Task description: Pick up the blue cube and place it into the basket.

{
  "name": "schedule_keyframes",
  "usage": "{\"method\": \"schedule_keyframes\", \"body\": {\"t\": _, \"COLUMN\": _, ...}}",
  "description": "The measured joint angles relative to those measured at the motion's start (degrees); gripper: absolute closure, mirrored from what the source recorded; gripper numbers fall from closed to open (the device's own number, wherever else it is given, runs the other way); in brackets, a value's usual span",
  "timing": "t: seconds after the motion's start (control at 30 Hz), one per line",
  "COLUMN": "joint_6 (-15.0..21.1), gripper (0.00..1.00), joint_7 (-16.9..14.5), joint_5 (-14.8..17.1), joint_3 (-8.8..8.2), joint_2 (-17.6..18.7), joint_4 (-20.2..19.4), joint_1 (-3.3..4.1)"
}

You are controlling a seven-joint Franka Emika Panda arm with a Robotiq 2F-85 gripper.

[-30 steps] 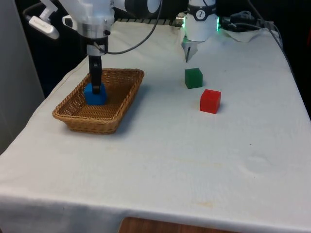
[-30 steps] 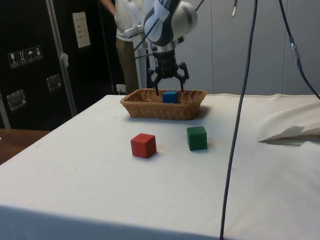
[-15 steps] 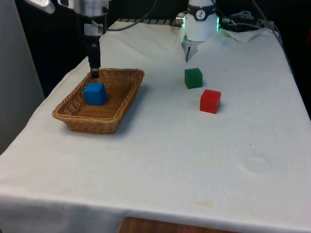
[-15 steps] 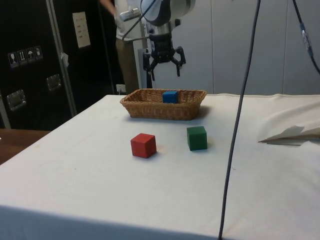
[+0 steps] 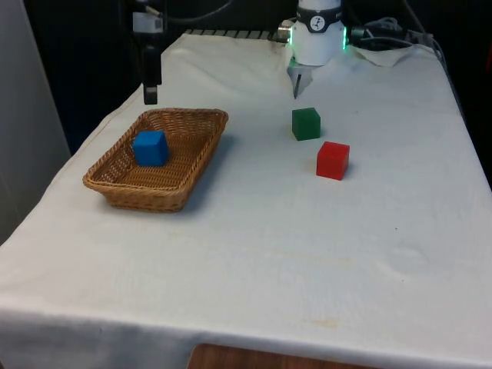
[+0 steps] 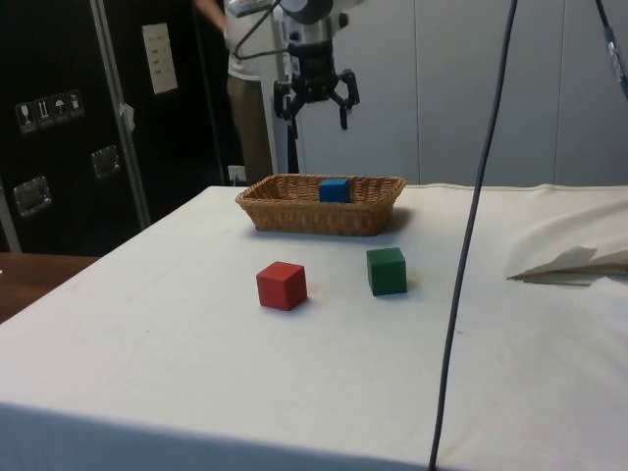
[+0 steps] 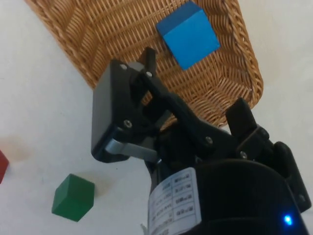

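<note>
Front view: fingers hanging above the far rim of the basket, holding nothing; blue cube sitting inside the basket just below them, with green cube and red cube sitting on the table well off to the front view's right of them. Side view: fingers hanging spread open and empty, well above the blue cube lying in the basket, green cube and red cube sitting nearer the camera. Wrist view: fingers standing apart with nothing between them, blue cube lying on the basket weave beyond the fingertips, green cube sitting on the cloth outside the basket.
</note>
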Motion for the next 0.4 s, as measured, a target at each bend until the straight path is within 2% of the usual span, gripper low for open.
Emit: {"method": "schedule_keyframes", "body": {"t": 0.4, "joint_6": -1.78, "gripper": 0.00, "joint_7": -2.92, "joint_5": -0.69, "joint_3": 0.11, "joint_2": -2.69, "joint_4": 0.23, "joint_1": 0.97}}
